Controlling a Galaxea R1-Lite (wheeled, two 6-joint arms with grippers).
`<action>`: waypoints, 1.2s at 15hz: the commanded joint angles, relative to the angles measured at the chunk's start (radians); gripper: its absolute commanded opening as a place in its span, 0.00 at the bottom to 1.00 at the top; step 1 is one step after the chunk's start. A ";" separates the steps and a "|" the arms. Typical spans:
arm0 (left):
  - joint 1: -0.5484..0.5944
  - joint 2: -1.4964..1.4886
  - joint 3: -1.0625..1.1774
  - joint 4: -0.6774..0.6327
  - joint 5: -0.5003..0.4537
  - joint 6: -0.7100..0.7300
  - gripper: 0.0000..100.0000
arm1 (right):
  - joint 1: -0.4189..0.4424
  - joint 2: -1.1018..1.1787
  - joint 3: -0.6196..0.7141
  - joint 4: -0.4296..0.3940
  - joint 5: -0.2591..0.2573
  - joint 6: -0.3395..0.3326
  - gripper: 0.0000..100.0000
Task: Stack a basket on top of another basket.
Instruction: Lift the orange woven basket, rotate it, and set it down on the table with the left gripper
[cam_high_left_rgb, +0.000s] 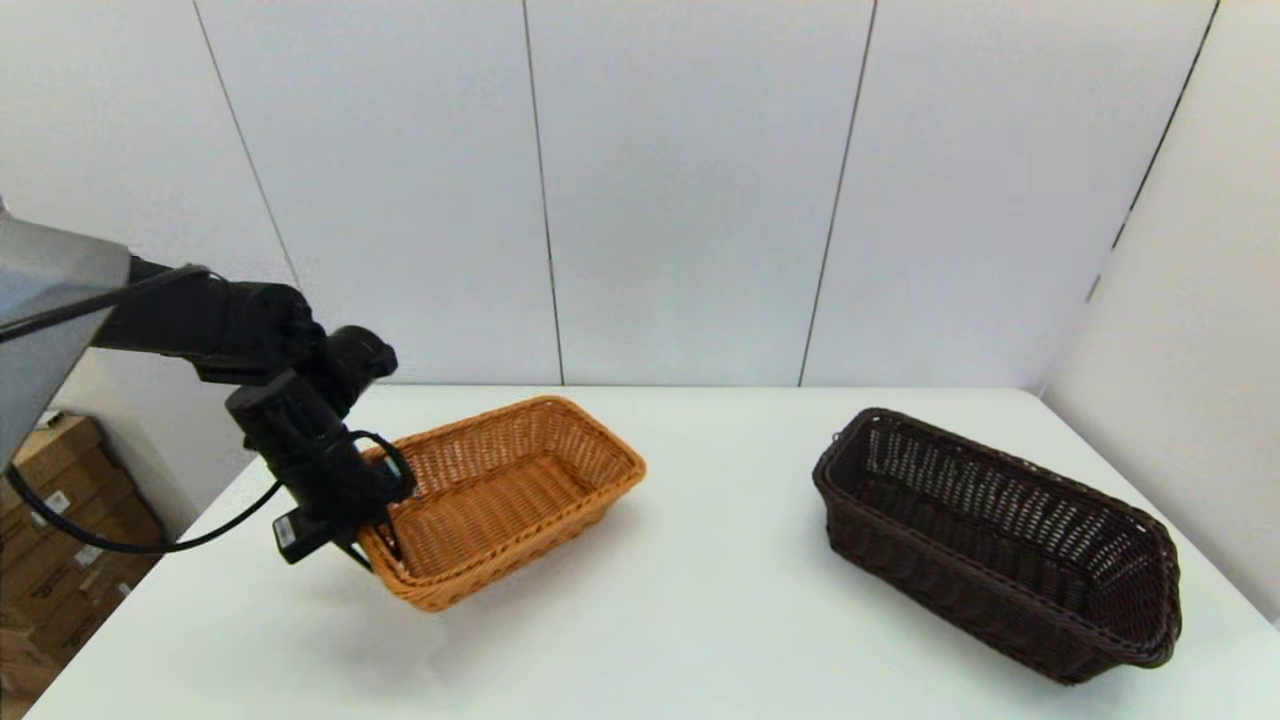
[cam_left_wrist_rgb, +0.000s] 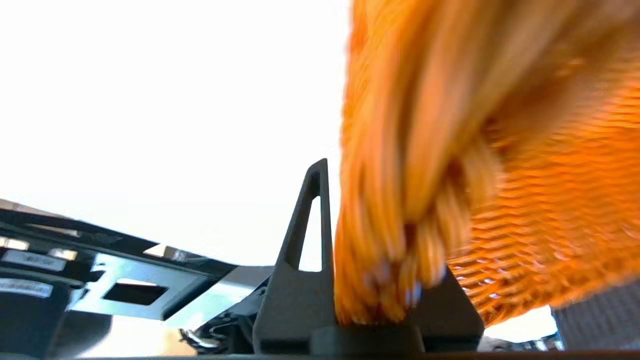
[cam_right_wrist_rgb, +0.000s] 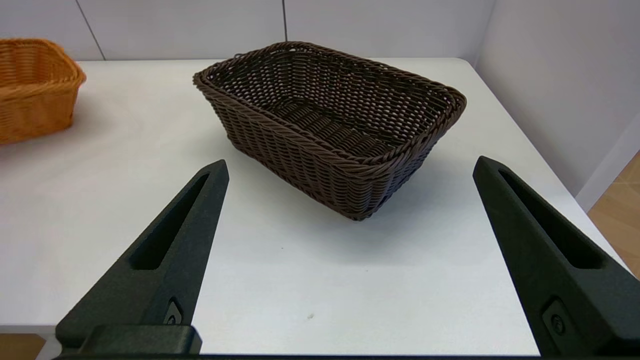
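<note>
So the left hand (cam_high_left_rgb: 372, 540) is clamping down on the near short end of the orange basket (cam_high_left_rgb: 505, 495), one finger (cam_left_wrist_rgb: 305, 240) outside the braided rim and the other presumably inside the weave. The wrist view is mostly a smear of orange wicker, so I can't see that inner finger properly. The basket is tipping: the gripped end is sitting up off the counter (cam_high_left_rgb: 700, 620), judging by the shadow under it, and I can't say for sure whether the far end is touching down.

The dark brown basket (cam_high_left_rgb: 1000, 545) is sitting flat on the counter well off to the hand's right, nothing touching it. The right hand (cam_right_wrist_rgb: 350, 170) is hanging back just short of it with its fingers spread wide apart, holding nothing.

Progress-wise, I'd call this early. One basket is grabbed and starting to come up, but the two are well apart, so the whole carry-across, lining up over the other one and setting it down is left to do. Oddly, it's the orange one getting picked up, not the brown.
</note>
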 joint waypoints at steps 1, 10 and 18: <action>0.028 -0.109 -0.029 0.002 -0.028 0.061 0.00 | 0.000 -0.001 0.000 0.000 0.000 0.000 1.00; 0.068 -0.120 -0.420 0.292 -0.268 0.382 0.00 | 0.000 -0.001 0.000 0.000 0.000 0.000 1.00; -0.001 0.037 -0.480 0.367 -0.364 0.759 0.00 | 0.000 -0.001 0.000 0.000 0.000 0.000 1.00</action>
